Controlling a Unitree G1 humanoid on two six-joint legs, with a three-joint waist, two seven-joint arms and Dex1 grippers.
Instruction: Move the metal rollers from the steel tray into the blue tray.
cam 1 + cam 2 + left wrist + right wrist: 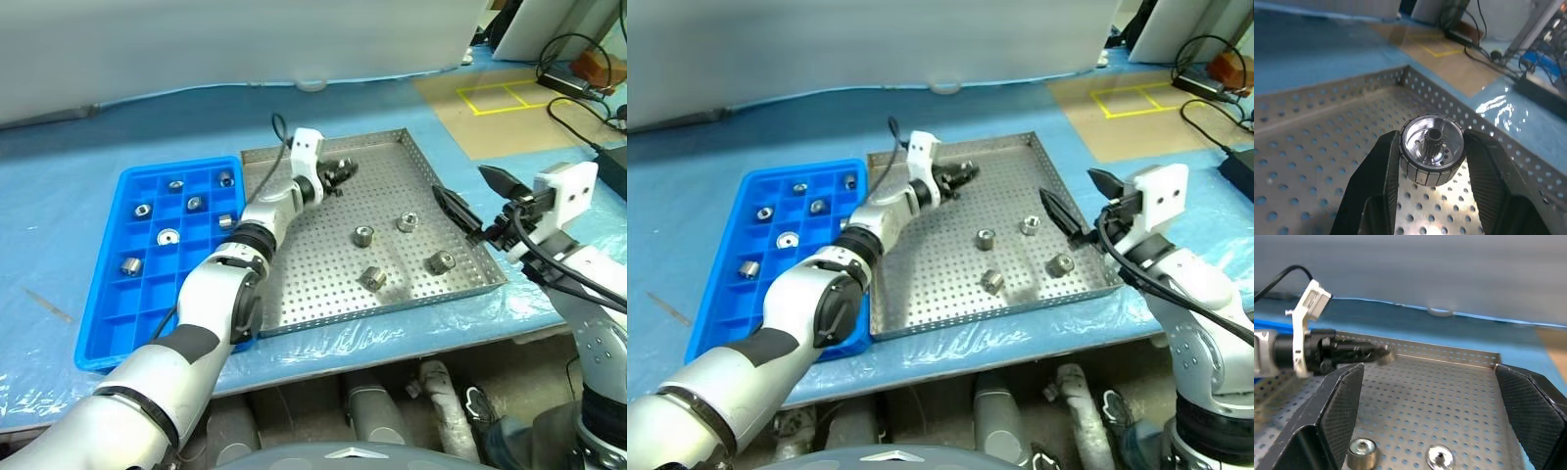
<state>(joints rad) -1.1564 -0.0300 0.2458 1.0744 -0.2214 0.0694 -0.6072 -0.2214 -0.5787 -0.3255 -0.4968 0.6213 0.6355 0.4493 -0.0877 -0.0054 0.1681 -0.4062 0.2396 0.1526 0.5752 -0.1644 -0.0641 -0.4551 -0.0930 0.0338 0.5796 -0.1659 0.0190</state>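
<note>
The left pincer [343, 172] is clamped on one metal roller [1432, 150], its two fingers [1382, 171] pressing the ribbed curved wall from opposite sides so the bored end face looks back at the wrist. This grip across the round body probably keeps the piece from rolling out. It hangs over the far part of the steel tray [323, 311], clear of the perforated floor, which suits carrying it over the low rim toward the blue tray [103, 333] lying just beside the steel one on the robot's left.

The right pincer [472, 201] stands wide apart and empty near the steel tray's right rim, seemingly waiting its turn.

Four loose rollers [364, 235] lie scattered in the steel tray's nearer right part. The blue tray already holds several, one to a compartment, in its far cells. Both trays sit on the bench [59, 137], which is covered in pale blue sheeting.
</note>
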